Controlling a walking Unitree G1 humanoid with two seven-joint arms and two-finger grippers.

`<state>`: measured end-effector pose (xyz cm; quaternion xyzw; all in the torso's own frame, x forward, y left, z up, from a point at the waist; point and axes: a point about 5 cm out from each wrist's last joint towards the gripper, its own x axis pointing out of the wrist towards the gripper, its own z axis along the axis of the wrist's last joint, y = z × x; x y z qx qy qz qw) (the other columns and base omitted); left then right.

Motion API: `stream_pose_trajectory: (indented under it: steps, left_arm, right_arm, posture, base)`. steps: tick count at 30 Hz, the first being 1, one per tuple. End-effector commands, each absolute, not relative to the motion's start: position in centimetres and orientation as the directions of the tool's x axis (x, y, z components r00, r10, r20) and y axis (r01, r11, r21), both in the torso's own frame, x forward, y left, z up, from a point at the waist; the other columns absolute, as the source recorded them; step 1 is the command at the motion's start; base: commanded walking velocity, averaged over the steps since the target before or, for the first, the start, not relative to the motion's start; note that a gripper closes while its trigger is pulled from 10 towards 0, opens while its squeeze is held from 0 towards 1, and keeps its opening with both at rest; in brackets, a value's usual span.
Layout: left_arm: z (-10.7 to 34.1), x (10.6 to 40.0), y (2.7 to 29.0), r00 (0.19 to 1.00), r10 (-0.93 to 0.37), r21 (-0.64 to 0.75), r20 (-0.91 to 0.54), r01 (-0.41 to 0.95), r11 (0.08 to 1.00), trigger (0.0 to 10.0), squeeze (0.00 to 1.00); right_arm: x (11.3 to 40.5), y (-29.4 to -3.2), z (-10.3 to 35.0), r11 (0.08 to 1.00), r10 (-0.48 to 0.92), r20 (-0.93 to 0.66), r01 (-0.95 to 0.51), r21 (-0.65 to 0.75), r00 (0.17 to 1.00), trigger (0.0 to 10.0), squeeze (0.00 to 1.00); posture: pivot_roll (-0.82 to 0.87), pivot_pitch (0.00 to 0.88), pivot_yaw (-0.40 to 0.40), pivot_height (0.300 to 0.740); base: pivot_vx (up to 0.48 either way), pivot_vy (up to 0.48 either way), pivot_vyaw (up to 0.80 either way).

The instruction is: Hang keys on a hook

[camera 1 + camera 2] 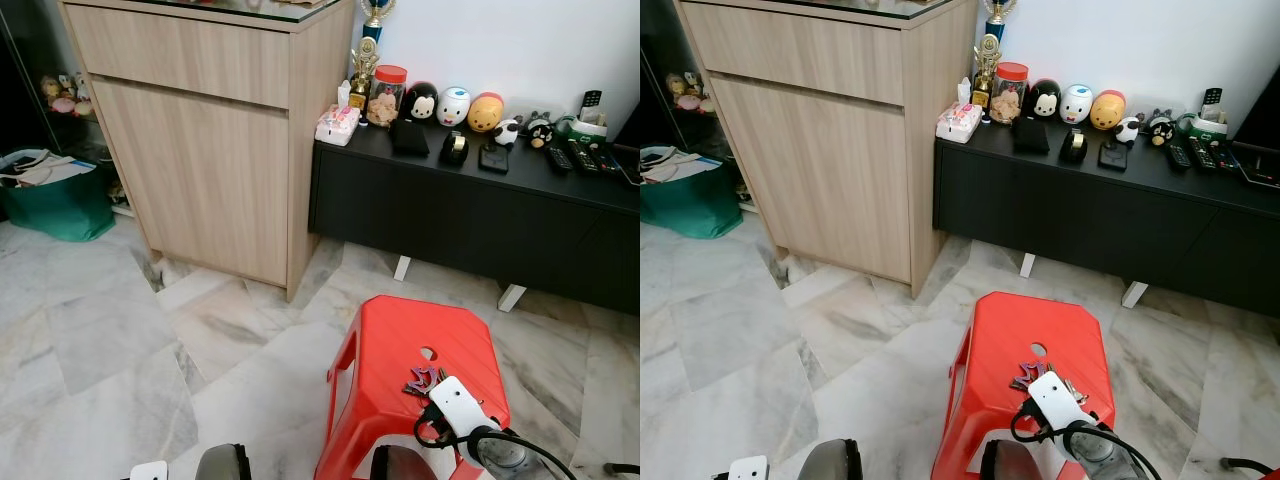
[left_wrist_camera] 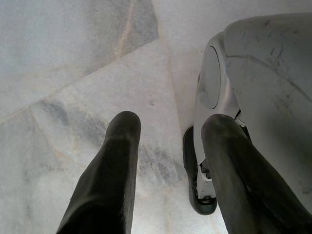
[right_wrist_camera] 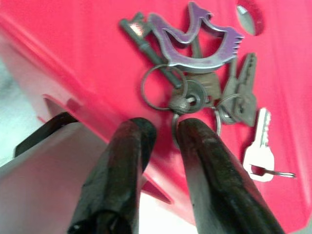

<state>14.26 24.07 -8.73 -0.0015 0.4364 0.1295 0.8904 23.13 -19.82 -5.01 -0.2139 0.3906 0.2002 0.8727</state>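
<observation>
A bunch of keys (image 1: 422, 380) with a purple bird-shaped fob (image 3: 195, 44) lies on the top of a red plastic stool (image 1: 400, 330), near its front right part. One small silver key (image 3: 258, 146) lies a little apart from the bunch. My right gripper (image 3: 165, 129) sits at the stool's edge, its fingertips right at the key ring with only a narrow gap between them. Its white wrist (image 1: 455, 402) shows just in front of the keys. My left gripper (image 2: 168, 126) hangs open over the marble floor beside my own leg.
A tall wooden cabinet (image 1: 210, 150) stands at the back left. To its right runs a low black sideboard (image 1: 470, 210) carrying figurines, a jar and remotes. A green bag (image 1: 55, 195) sits on the floor at far left. Marble floor lies between me and the cabinet.
</observation>
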Motion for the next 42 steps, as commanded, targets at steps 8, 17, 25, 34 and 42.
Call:
stream_pose_trajectory:
  steps: [8, 17, 25, 34, 42]
  left_arm:
    - [-9.2, 14.2, 22.6, 0.577, 0.17, 0.08, -0.799, -0.178, 0.981, 10.0, 0.0]
    - [-9.2, 14.2, 22.6, 0.576, 0.167, 0.08, -0.8, -0.173, 0.982, 10.0, 0.0]
    - [-9.1, 14.3, 22.6, 0.58, 0.171, 0.085, -0.797, -0.173, 0.981, 10.0, 0.0]
    - [-9.1, 14.4, 22.6, 0.58, 0.17, 0.085, -0.797, -0.171, 0.982, 10.0, 0.0]
    - [-9.1, 14.4, 22.5, 0.582, 0.171, 0.084, -0.795, -0.173, 0.981, 10.0, 0.0]
  right_arm:
    - [20.9, -19.2, -6.6, 0.818, 0.205, -0.839, -0.559, -0.135, 0.503, 1.4, 0.0]
    - [21.9, -19.6, -6.0, 0.842, 0.164, -0.81, -0.508, -0.183, 0.563, 10.0, 0.0]
    - [22.9, -20.3, -5.2, 0.852, 0.11, -0.761, -0.455, -0.258, 0.639, 0.0, 0.0]
    - [24.3, -20.3, -4.0, 0.863, 0.094, -0.666, -0.394, -0.316, 0.74, 0.0, 0.0]
    - [25.2, -19.7, -2.9, 0.876, 0.137, -0.576, -0.37, -0.31, 0.806, 0.0, 0.0]
  posture:
    - [0.09, 0.0, -0.098, 0.59]
    - [0.09, 0.0, -0.097, 0.59]
    - [0.09, 0.0, -0.097, 0.59]
    - [0.08, 0.0, -0.097, 0.59]
    - [0.08, 0.0, -0.1, 0.59]
  base:
    - [0.0, 0.0, 0.0]
    - [0.0, 0.0, 0.0]
    - [0.0, 0.0, 0.0]
    - [0.0, 0.0, 0.0]
    - [0.0, 0.0, 0.0]
